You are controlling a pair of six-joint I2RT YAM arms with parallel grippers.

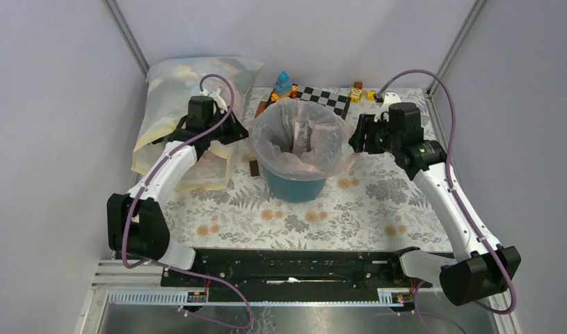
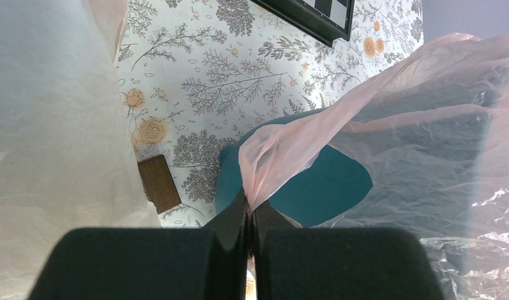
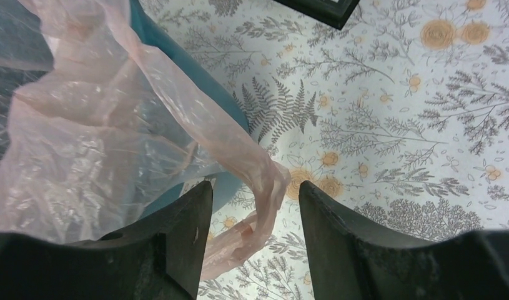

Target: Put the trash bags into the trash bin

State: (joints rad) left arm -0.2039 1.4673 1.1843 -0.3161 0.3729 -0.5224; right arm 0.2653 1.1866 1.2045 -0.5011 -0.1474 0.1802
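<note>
The teal trash bin stands mid-table with the pale pink trash bag spread open inside it, its film draped over the rim. My left gripper is at the bin's left rim, shut on the bag's edge, with the teal wall just beyond. My right gripper is at the bin's right rim, jaws open, with a hanging fold of the bag between the fingers; the bin wall shows at left.
A large clear sack of bags lies at the back left, beside my left arm. A small brown block lies left of the bin. A checkerboard and small toys sit behind the bin.
</note>
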